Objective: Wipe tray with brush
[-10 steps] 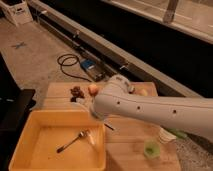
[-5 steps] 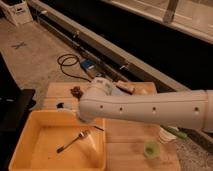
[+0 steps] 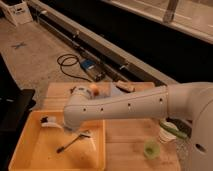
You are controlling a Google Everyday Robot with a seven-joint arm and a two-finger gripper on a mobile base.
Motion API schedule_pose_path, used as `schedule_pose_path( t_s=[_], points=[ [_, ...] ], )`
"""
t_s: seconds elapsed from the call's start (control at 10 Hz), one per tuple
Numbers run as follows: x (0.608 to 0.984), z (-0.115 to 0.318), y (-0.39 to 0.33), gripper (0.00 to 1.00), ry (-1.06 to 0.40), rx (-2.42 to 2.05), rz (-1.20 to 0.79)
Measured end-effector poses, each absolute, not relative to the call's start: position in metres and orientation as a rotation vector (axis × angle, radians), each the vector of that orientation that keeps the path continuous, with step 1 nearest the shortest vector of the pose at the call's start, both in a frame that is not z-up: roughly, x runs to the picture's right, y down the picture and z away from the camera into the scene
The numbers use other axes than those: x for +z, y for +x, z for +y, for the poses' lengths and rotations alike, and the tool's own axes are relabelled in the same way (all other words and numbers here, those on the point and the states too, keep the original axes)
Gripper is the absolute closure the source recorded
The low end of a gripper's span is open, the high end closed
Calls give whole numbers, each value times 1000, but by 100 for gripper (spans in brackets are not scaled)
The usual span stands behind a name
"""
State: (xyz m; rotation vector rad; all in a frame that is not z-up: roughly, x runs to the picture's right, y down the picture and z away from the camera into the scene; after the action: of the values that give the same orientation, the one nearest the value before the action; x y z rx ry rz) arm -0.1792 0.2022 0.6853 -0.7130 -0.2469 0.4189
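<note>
Brush [image 3: 50, 122] shows as a short white length with a dark end, jutting left from under the bend of the white arm [image 3: 115, 107]. The gripper is at that bend, over the far-middle of the tray [image 3: 20, 150]; it is clenched. Change from half a second back: the arm's bend has swung left and slightly nearer, from above the tray's far-right part to its far middle, and the white length of brush still shows on the left side, as before. Fork [image 3: 72, 142] has not shifted. The brush's long axis runs roughly left–right, near parallel to the tray's far rim, dark end pointing left; the other end is lost under the arm. Contact with the tray floor not discernible. The brush sits in the tray's far-left quarter, near the far rim, apart from the left rim. The fork lies diagonal across the tray's middle, head far-right, handle near-left, just on the near side of the arm. Open room: near-left corner and left side of the tray floor bare; far-right corner covered by the arm. The tray rests on a wooden tabletop [image 3: 130, 145], its right rim well apart from a green cup [image 3: 151, 148] and a white cup [image 3: 169, 132] further right. Dark bulky object [image 3: 12, 107] near the tray's far-left corner.
</note>
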Motion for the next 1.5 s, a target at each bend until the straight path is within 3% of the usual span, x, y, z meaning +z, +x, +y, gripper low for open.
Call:
schedule_pose_path(
  t_s=[0.5,1.0,1.5],
  points=[
    [708,255,-193,100,-892,380,-238],
    [710,254,-193,100,-893,372,-227],
    [737,282,-206,100,-961,367,-216]
  ],
)
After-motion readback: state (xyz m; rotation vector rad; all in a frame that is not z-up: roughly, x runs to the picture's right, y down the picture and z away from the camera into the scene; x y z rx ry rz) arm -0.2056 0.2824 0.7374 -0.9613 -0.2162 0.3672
